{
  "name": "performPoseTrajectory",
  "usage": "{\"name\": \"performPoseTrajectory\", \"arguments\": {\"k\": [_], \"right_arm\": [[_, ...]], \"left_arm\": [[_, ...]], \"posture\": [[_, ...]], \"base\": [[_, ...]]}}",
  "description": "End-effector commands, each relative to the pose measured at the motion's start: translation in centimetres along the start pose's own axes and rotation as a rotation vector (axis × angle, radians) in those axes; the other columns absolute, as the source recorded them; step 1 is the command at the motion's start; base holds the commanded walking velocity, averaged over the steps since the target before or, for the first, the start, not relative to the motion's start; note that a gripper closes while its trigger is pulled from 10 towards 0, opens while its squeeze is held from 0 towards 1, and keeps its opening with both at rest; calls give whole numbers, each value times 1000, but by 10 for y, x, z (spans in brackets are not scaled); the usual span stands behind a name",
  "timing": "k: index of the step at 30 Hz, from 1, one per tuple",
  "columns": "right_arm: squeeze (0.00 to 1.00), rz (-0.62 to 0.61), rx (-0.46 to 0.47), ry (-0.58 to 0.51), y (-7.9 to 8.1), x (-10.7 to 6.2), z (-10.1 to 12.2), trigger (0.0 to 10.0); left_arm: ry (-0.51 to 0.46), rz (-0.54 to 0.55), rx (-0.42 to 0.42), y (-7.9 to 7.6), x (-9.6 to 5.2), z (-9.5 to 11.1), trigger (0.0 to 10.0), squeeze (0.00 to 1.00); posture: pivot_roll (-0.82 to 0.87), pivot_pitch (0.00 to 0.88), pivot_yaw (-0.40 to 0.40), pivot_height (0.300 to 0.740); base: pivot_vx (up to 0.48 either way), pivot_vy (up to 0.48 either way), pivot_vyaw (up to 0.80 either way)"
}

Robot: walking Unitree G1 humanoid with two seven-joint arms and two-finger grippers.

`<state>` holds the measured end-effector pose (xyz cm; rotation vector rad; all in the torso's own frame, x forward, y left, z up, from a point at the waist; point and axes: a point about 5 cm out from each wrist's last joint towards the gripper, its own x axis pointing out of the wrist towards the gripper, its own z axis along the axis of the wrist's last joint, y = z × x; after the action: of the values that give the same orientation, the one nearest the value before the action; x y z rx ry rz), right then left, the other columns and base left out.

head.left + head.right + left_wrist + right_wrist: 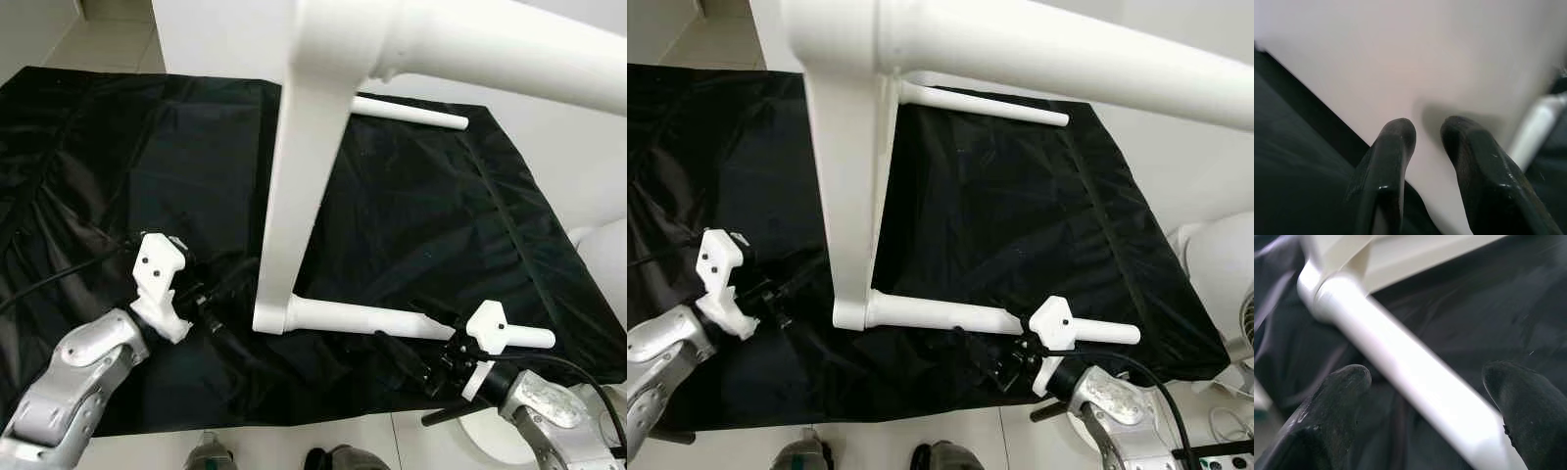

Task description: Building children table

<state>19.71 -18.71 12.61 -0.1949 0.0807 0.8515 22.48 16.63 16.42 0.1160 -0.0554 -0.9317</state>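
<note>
A white children's table stands on its side on a black cloth (441, 225). Its tabletop (304, 147) rises edge-on at the middle. The near leg (382, 318) lies level above the cloth, pointing right. A far leg (411, 111) shows behind, and another leg (509, 49) crosses close overhead. My right gripper (411, 357) is open, with one finger on each side of the near leg (1415, 382), not closed on it. My left gripper (227, 299) is by the tabletop's lower left edge. Its fingers (1396, 142) are close together against the white surface (1400, 58), holding nothing.
The cloth covers a work table ahead. Pale tiles (108, 39) and a white wall lie beyond it. A round white object (1225, 264) stands at the right edge. My feet (211, 455) are at the cloth's front edge. A black cable (59, 279) trails left.
</note>
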Motion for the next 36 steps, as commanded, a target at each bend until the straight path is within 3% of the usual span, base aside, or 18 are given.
{"name": "performPoseTrajectory", "arguments": {"k": [1,7,16,23,26,30,32,36], "right_arm": [[0,8,16,27,-4,-4,-3,10000],[0,25,-13,51,-13,-7,-2,10000],[0,32,35,-21,-14,-4,8,10000],[0,45,32,-19,-13,-1,6,10000],[0,58,27,-6,-11,-2,4,10000],[0,99,9,50,-12,-8,-2,10000],[0,99,9,50,-12,-8,-2,10000],[0,152,-13,118,-16,-15,-6,10000]], "left_arm": [[-4,-140,-27,-16,2,-3,10000,0],[0,-119,-2,-15,2,-4,10000,0],[-33,3,-28,17,-9,-5,10000,0],[-48,77,-39,29,-11,-5,10000,0],[-48,65,-45,26,-10,-6,10000,0],[-45,-20,-60,7,-6,-8,10000,0],[-45,-20,-60,7,-6,-8,10000,0],[-49,-122,-84,-7,-3,3,10000,0]], "posture": [[91,77,-88,740],[96,82,-96,740],[103,83,-104,740],[108,80,-103,740],[107,79,-103,740],[106,76,-105,740],[106,76,-105,740],[112,72,-113,740]], "base": [[0,0,0],[0,0,0],[0,0,0],[0,0,0],[0,0,0],[0,0,0],[0,0,0],[0,0,0]]}}
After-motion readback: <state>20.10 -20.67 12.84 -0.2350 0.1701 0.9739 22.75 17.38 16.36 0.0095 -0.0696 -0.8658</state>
